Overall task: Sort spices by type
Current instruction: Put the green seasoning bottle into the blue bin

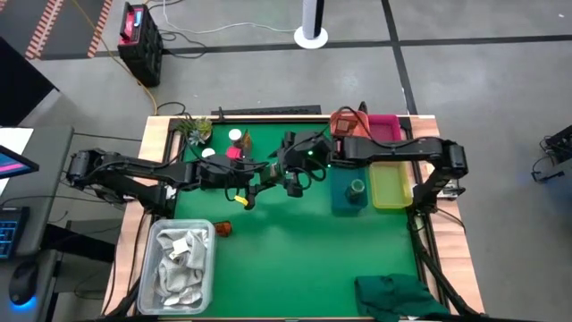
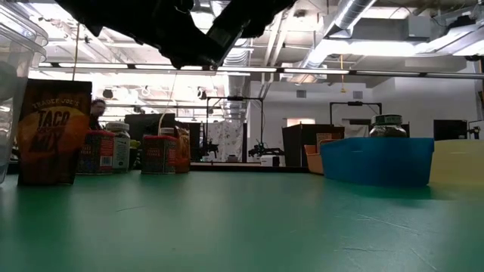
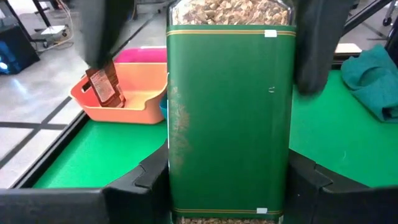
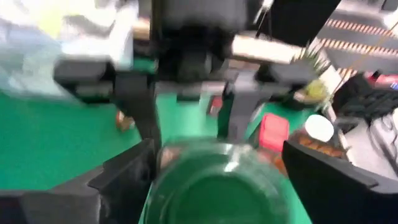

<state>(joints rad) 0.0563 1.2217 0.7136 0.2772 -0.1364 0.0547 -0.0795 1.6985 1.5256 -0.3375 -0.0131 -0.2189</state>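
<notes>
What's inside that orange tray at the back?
The orange tray holds one small brown spice packet, leaning against its wall. The near wall hides most of the floor.

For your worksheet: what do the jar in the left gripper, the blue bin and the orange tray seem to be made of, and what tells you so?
Jar held by the left gripper: probably clear glass or plastic, since the contents show above and below its matte green label.
Blue bin: likely plastic, with smooth, evenly coloured walls.
Orange tray: likely moulded plastic, with rounded rim and corners.

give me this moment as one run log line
left gripper: shut on green-label jar, mid-table, aloft | right gripper: open around jar's end, handover | blue bin: holds one jar
</notes>
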